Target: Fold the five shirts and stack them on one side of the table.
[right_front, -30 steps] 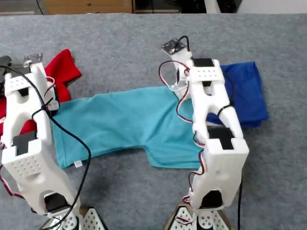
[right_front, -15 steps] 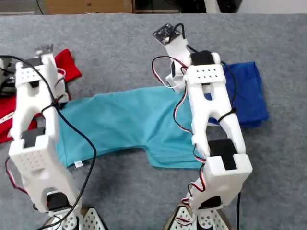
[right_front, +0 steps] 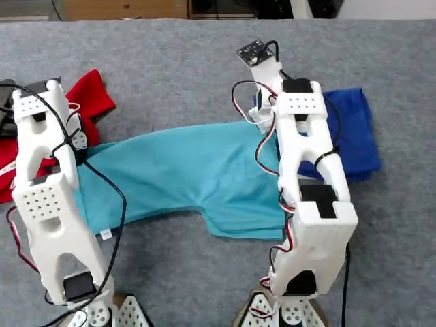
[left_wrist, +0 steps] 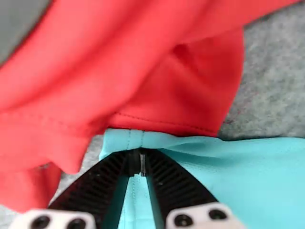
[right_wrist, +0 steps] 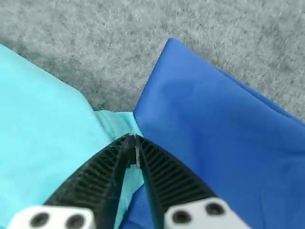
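Observation:
A teal shirt [right_front: 184, 177] lies spread across the middle of the grey table, stretched between both arms. My left gripper [left_wrist: 138, 160] is shut on its edge [left_wrist: 143, 140], right beside a red shirt [left_wrist: 119, 71] that lies at the table's left [right_front: 92, 95]. My right gripper [right_wrist: 132, 145] is shut on the opposite teal edge [right_wrist: 114, 121], where it meets a folded blue shirt [right_wrist: 228, 143]. In the high view the blue shirt [right_front: 354, 136] sits at the right, partly under the right arm [right_front: 300, 136].
Grey carpet-like table surface [right_front: 170, 68] stretches behind and in front of the shirts. The left arm [right_front: 44, 184] stands over the teal shirt's left end. Cables hang from both arms.
The left arm lowered slightly and the right arm rose and shifted slightly while holding the teal shirt. The shirt's top edge is pulled straighter now.

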### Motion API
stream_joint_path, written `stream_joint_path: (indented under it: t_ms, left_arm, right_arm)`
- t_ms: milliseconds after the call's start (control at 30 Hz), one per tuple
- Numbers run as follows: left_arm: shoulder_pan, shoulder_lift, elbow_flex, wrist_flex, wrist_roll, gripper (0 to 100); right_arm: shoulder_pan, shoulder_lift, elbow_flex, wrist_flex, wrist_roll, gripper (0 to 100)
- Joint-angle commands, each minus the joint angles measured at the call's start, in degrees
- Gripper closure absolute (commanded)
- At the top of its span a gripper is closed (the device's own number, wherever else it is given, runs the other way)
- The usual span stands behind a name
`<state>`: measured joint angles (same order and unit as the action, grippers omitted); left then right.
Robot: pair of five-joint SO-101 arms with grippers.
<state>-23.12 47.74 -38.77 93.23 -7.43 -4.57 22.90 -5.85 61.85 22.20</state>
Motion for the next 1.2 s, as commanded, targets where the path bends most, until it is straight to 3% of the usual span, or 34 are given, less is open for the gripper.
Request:
stream_joint_path:
  t_ms: [0, 167, 367, 633, 1000, 1167]
  left_arm:
    - [-1.1, 0.5, -10.7, 5.6, -0.2, 98]
    - [0.7, -0.7, -16.5, 7.6, -1.5, 98]
    - [2.3, -11.8, -7.6, 7.6, -5.9, 98]
    - [2.3, -30.4, 10.3, 6.9, -10.8, 98]
    - [-1.4, -43.2, 42.1, -8.9, -11.1, 98]
    - [-2.0, -49.7, 53.2, -15.1, -11.1, 98]
  right_arm:
    - [0.7, -2.8, -1.7, -0.4, -0.2, 99.8]
    - [0.7, -11.1, -2.6, 7.7, 0.5, 99.8]
    - [-4.9, -27.0, 4.7, 18.1, 17.7, 99.8]
    - [-12.9, -47.3, 30.9, 17.7, 28.7, 99.8]
    - [-23.2, -60.4, 58.9, 11.6, 35.4, 99.5]
    - [-23.7, -63.1, 66.5, 5.6, 35.5, 88.2]
